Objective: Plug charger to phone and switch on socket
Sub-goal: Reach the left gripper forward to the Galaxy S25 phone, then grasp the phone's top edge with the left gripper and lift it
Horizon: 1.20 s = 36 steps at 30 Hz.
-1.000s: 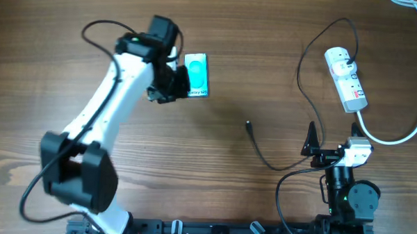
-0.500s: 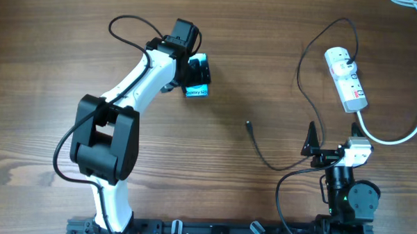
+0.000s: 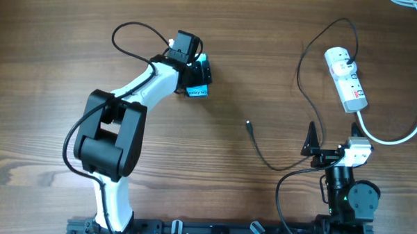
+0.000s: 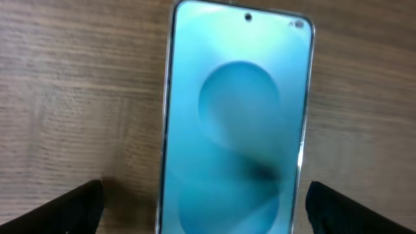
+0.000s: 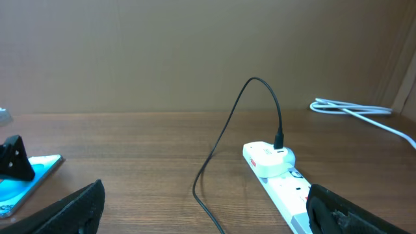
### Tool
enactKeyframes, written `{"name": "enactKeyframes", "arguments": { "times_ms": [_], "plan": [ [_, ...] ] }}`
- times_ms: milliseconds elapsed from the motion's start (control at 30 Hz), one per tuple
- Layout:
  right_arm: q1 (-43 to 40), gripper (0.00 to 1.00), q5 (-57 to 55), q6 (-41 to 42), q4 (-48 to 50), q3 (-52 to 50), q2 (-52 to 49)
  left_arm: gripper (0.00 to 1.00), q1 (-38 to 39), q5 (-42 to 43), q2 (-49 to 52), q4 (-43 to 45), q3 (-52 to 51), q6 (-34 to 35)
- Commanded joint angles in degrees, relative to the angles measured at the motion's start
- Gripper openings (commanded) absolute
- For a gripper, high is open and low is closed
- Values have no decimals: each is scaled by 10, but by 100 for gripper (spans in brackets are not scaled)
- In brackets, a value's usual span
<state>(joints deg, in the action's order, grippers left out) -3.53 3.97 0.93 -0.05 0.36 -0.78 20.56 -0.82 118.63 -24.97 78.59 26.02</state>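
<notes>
The phone point(image 3: 204, 75) lies face up on the table, teal screen lit, its white strip towards the front. My left gripper point(image 3: 190, 70) hovers over it, open. In the left wrist view the phone point(image 4: 237, 117) sits between the two black fingertips point(image 4: 62, 209), with a gap on each side. The charger's black cable point(image 3: 301, 78) runs from its white plug point(image 3: 344, 64) in the socket point(image 3: 349, 84) to a loose connector tip point(image 3: 248, 124) mid-table. My right gripper point(image 3: 310, 143) rests open near its base, holding nothing; in its own view the right gripper point(image 5: 205, 208) faces the socket point(image 5: 286, 185).
A thick white cord point(image 3: 395, 137) leaves the socket and curves off the right edge. More white cord point(image 5: 351, 109) lies at the far right. The left arm point(image 3: 136, 93) stretches diagonally over the table's left half.
The left gripper has opened wide and swung from the phone's left side to over it. The phone has not moved. The right arm has not moved.
</notes>
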Motion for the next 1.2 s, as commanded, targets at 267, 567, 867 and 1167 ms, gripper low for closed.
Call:
{"name": "enactKeyframes", "arguments": {
  "times_ms": [267, 567, 867, 1167],
  "plan": [
    [-2, 100, -8, -8, 2, -1, 5, 88, 35, 0, 35, 14, -8, -67],
    [-2, 100, -8, -7, 2, -1, 5, 94, 37, -1, 35, -22, -8, -63],
    [-2, 100, -8, -7, 2, -1, 5, 83, 38, -24, 35, -42, -8, -25],
    [-2, 100, -8, -7, 2, -1, 5, 72, 38, -34, 35, -66, -8, -11]
  ]
}}
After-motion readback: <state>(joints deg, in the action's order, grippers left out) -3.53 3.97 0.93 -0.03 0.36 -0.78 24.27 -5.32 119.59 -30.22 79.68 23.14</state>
